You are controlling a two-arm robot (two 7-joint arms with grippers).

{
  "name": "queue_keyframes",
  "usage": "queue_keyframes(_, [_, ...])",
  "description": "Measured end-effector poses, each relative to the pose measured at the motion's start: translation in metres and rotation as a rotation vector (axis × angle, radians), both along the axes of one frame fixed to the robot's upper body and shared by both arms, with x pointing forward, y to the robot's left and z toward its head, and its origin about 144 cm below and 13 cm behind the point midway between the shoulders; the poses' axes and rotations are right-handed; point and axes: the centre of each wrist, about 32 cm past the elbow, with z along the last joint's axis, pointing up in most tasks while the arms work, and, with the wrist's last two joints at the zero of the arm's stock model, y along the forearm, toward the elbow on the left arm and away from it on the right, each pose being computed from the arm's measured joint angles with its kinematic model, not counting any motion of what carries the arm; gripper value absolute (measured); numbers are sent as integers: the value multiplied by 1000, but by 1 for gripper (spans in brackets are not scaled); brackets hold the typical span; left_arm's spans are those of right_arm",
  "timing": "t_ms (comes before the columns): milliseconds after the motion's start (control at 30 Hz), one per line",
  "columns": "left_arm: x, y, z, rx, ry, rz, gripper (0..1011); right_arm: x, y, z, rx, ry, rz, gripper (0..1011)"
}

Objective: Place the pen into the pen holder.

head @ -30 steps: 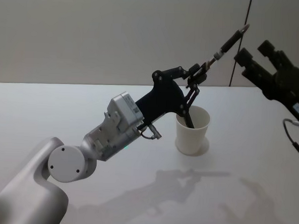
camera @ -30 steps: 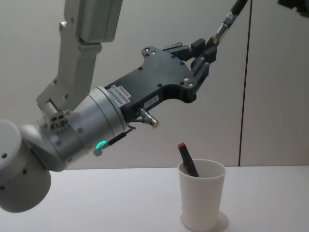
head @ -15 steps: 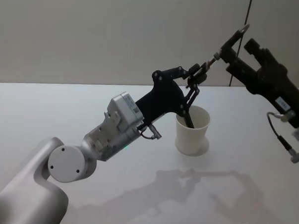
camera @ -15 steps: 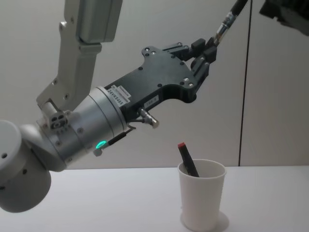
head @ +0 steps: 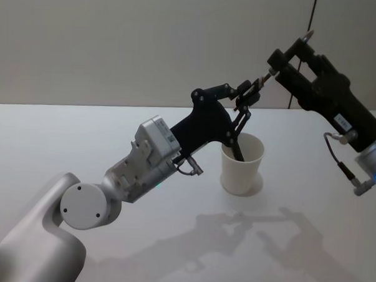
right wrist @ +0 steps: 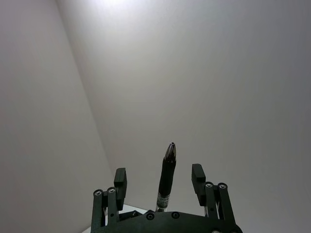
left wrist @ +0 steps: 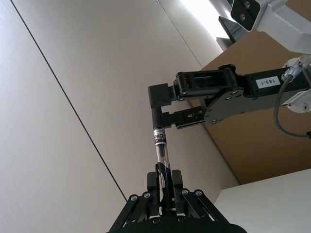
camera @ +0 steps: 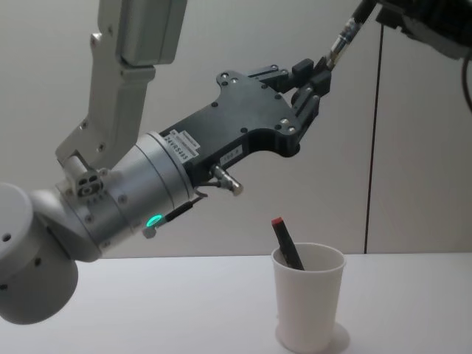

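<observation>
Pen (head: 285, 58) gripped by left end effector (head: 247, 93) above pen holder (head: 241, 163); open right end effector (head: 290, 50) straddles its tip.

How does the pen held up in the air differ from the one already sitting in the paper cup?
The held pen is raised above the table, gripped at its lower end by the left hand, its tip between the open fingers of the right hand. The red-capped pen leans inside the paper cup, touched by neither hand. Both have dark barrels and stand tilted.

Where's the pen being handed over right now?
The pen is in the air above the white cup, its lower end pinched by the left gripper, its upper part between the right gripper's open fingers.
</observation>
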Motion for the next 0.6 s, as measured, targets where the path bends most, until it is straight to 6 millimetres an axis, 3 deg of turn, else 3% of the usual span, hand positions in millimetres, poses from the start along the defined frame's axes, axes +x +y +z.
queue_keyframes(167, [0, 0, 0, 0, 0, 0, 184, 3, 2, 0, 0, -3, -5, 763])
queue_keyframes(267, [0, 0, 0, 0, 0, 0, 184, 4, 3, 0, 0, -5, -9, 628])
queue_keyframes(600, [0, 0, 0, 0, 0, 0, 184, 7, 6, 1, 4, -9, -20, 314])
